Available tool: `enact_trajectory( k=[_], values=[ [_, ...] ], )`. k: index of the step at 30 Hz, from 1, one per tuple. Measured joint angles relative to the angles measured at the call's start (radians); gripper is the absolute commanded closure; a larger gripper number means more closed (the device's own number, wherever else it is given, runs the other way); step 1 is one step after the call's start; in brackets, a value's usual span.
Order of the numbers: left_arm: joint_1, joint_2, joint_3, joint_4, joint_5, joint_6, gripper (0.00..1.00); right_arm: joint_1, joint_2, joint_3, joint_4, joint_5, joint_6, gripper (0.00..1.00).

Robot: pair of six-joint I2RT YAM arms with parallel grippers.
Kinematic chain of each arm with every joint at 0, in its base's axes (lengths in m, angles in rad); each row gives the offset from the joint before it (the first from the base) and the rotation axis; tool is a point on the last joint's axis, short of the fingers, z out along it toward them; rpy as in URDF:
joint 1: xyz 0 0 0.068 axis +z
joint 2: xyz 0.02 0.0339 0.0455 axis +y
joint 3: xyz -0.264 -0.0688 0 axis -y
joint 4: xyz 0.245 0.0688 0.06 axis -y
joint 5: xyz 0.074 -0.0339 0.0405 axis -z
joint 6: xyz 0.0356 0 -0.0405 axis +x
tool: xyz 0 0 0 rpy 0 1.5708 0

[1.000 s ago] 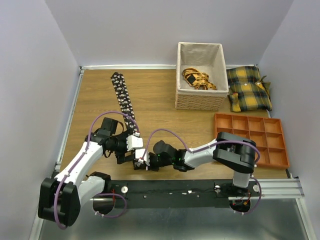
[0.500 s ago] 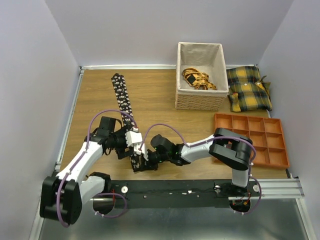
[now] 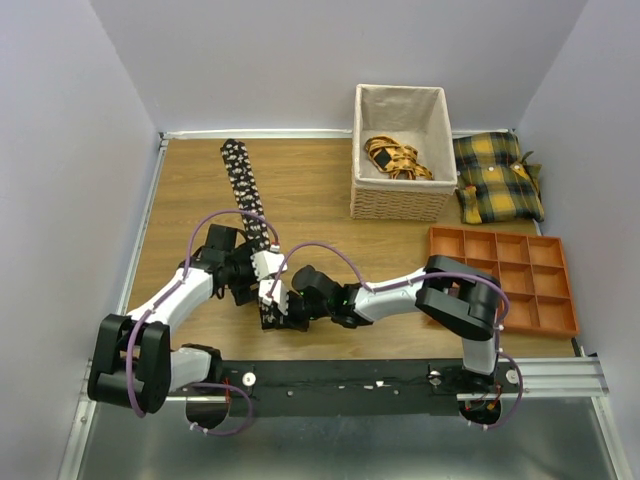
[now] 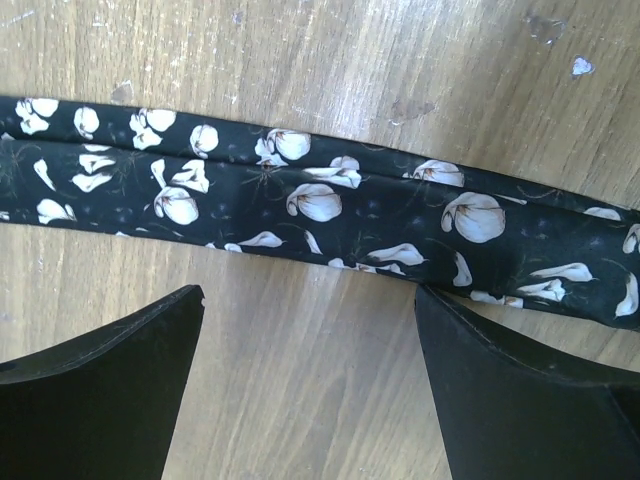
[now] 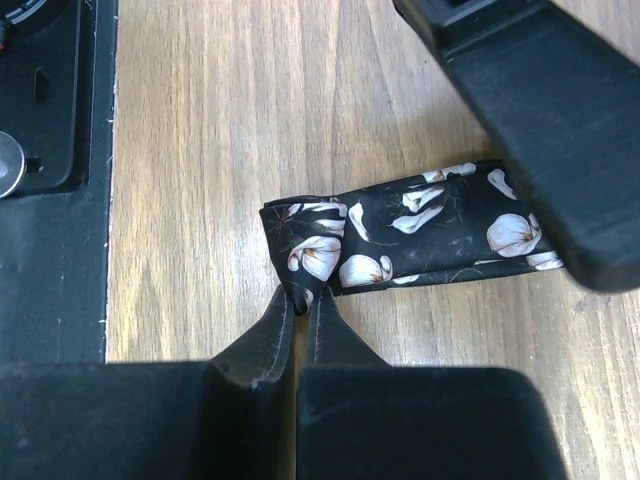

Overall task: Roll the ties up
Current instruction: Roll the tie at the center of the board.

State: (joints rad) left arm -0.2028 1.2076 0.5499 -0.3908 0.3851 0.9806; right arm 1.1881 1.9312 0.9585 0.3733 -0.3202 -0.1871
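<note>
One tie (image 3: 243, 190), black with white flowers, lies as a long strip running from the far left of the table toward the near edge. My right gripper (image 5: 301, 300) is shut on the folded near end of the tie (image 5: 400, 240), pinching a corner of the fabric. In the top view that gripper (image 3: 277, 313) sits low by the strip's near end. My left gripper (image 4: 310, 292) is open just beside the tie (image 4: 320, 205), its fingers (image 4: 520, 390) over bare wood with nothing between them. It hovers above the strip (image 3: 262, 270).
A wicker basket (image 3: 400, 205) holding orange straps stands at the back. Yellow-and-black plaid cushions (image 3: 497, 178) lie to its right. An orange compartment tray (image 3: 505, 280) sits at the right. The black mounting rail (image 3: 350, 385) runs along the near edge.
My right arm has barely moved with the tie's end in its grip. My left gripper has drawn back up the strip, uncovering more of the near part.
</note>
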Motion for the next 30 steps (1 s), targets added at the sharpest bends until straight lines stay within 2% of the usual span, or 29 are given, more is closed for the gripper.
enact_trajectory(
  k=[2, 4, 7, 10, 13, 17, 22, 26, 30],
  values=[
    [0.008, 0.000, 0.000, 0.000, 0.004, -0.007, 0.05, 0.002, 0.001, 0.000, 0.000, 0.006, 0.000, 0.97],
    [0.040, -0.003, 0.000, -0.013, 0.028, -0.017, 0.11, 0.002, 0.001, 0.000, 0.001, 0.005, 0.000, 0.97],
    [0.130, -0.003, 0.021, -0.067, 0.091, -0.016, 0.24, 0.002, 0.001, 0.000, 0.000, 0.002, 0.005, 0.97],
    [0.247, -0.003, 0.064, -0.145, 0.183, 0.024, 0.30, 0.001, 0.008, 0.010, -0.004, -0.022, 0.043, 0.96],
    [0.343, -0.003, 0.124, -0.246, 0.278, 0.100, 0.32, -0.011, 0.030, 0.036, -0.009, -0.061, 0.101, 0.95],
    [0.391, -0.005, 0.132, -0.362, 0.348, 0.231, 0.34, -0.035, 0.067, 0.078, -0.018, -0.136, 0.200, 0.95],
    [0.393, -0.003, 0.134, -0.517, 0.402, 0.359, 0.34, -0.082, 0.094, 0.105, -0.036, -0.229, 0.333, 0.94],
    [0.391, 0.011, 0.204, -0.671, 0.463, 0.447, 0.32, -0.135, 0.125, 0.128, -0.055, -0.321, 0.428, 0.94],
    [0.345, -0.069, 0.156, -0.668, 0.439, 0.446, 0.25, -0.163, 0.163, 0.185, -0.109, -0.390, 0.476, 0.94]
  ],
)
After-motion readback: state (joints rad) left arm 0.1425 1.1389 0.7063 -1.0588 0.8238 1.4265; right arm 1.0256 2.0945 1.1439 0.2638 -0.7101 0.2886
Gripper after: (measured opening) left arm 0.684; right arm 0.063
